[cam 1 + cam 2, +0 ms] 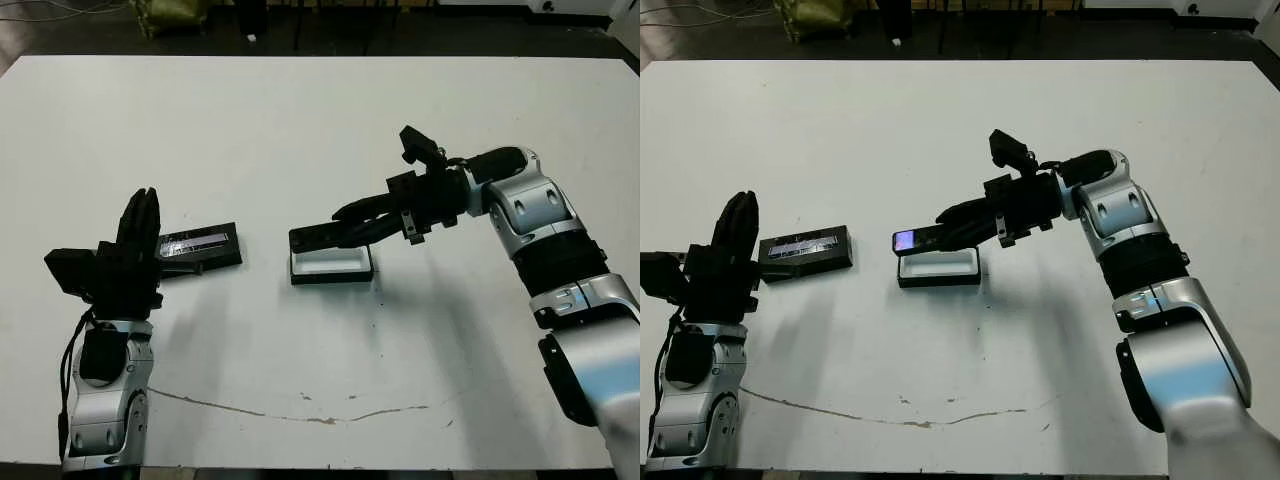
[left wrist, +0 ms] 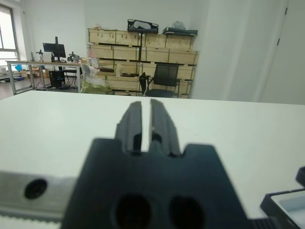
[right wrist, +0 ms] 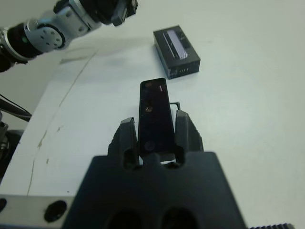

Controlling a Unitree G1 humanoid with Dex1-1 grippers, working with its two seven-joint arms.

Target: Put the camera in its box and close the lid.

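Right wrist view shows it best: the right gripper [image 3: 157, 138] has its two fingers clamped on the sides of the camera [image 3: 156, 117], which sticks out lengthwise past the fingertips. From the head views, the camera hangs just above the box [image 1: 938, 268], lying along the box's back edge, its far end poking a little past the box's left end. I can't tell whether it touches the rim. The box sits open near the middle of the table [image 1: 940, 130], white lining up. The lid [image 1: 806, 248] lies flat, well apart to the left, close to the left gripper [image 1: 140, 222]. That gripper is raised and idle with its fingers nearly together, only a thin slit between them, holding nothing.

So the placing step looks to be in hand, and closing hasn't begun. Next, I'd say, the camera needs squaring over the lining and a short drop before the fingers let go; set off-centre it could catch on the rim. After that, the lid has to be fetched.
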